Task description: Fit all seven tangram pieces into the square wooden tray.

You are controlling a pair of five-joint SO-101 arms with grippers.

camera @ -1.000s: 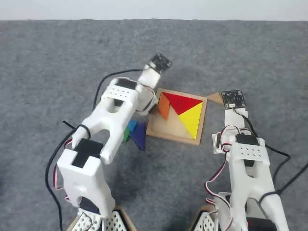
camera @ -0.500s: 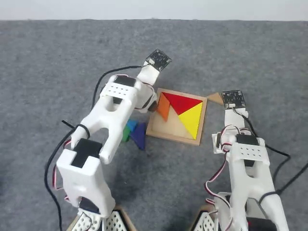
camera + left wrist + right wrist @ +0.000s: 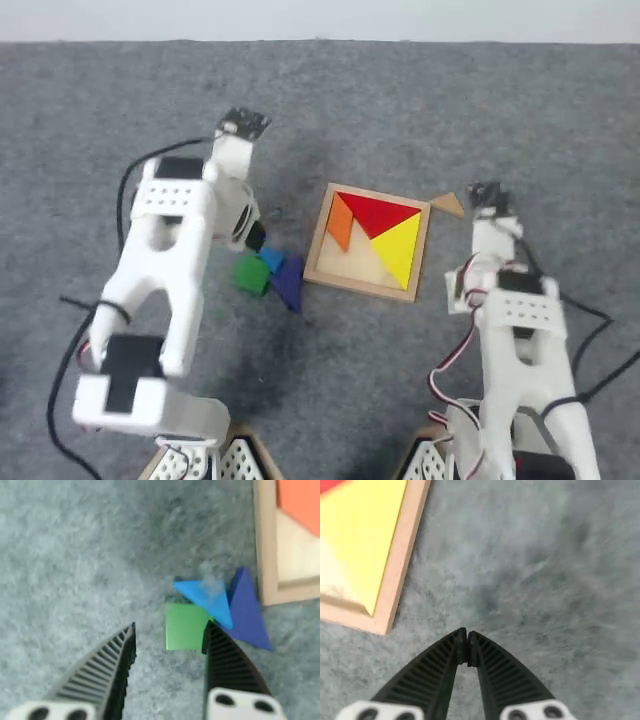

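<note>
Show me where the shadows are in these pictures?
High view: a soft dark patch lies on the grey mat beside the left arm. Left wrist view: the mat darkens beside the tray's rim. Right wrist view: a dim smudge sits just ahead of the shut right claw.

a grey, felt-like tabletop [image 3: 540, 110] with a mottled, fuzzy nap spreads under and all around the left gripper [image 3: 170, 627] and the right gripper [image 3: 467, 631]. well beyond both grippers, a pale strip of wall [image 3: 320, 18] runs from side to side along the tabletop's far edge.
</note>
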